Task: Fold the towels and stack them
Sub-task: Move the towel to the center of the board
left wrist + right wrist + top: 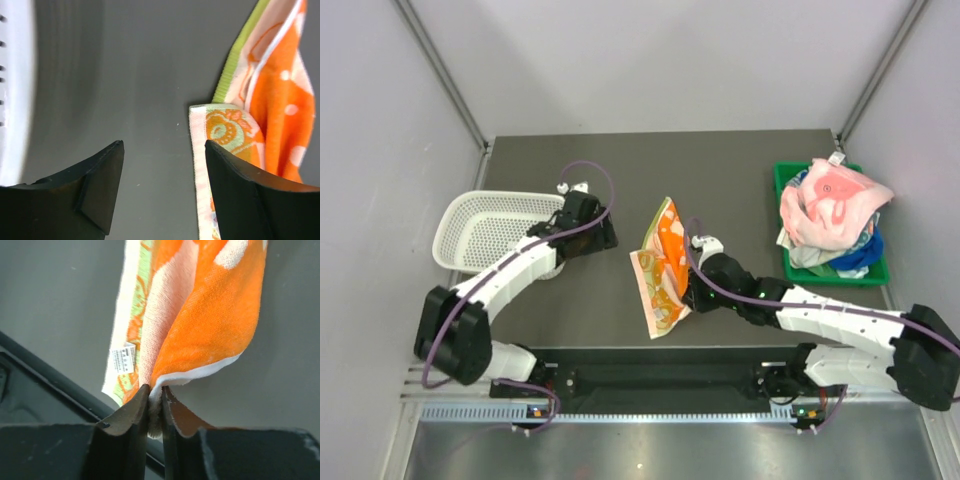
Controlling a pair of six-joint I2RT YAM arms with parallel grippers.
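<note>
Near the middle of the dark worktop (720, 165), an orange towel (667, 262) with pale patterned panels and a green border is held up at 1 edge, loosely doubled over and trailing down toward the near side. Right claw (155, 399): jaws drawn narrow, pinching a white-bordered edge of the orange towel between them; a small sewn label shows lower down on the cloth. Left claw (164, 146): jaws wide apart with nothing between them, low over bare worktop, 1 finger just beside a folded corner of the orange towel, though whether it touches cannot be told. At the far right, a green bin (783, 178) holds a heap of unfolded cloths, with a pink towel (830, 200) with white motifs on top and a blue towel (862, 255) lower down. At the left sits a white mesh basket (470, 220). By the look of it, the task is at its opening fold and no stack has been started. The next move probably calls for the left claw to close on the nearby corner, so the 2 arms can spread the cloth flat and fold it evenly.
</note>
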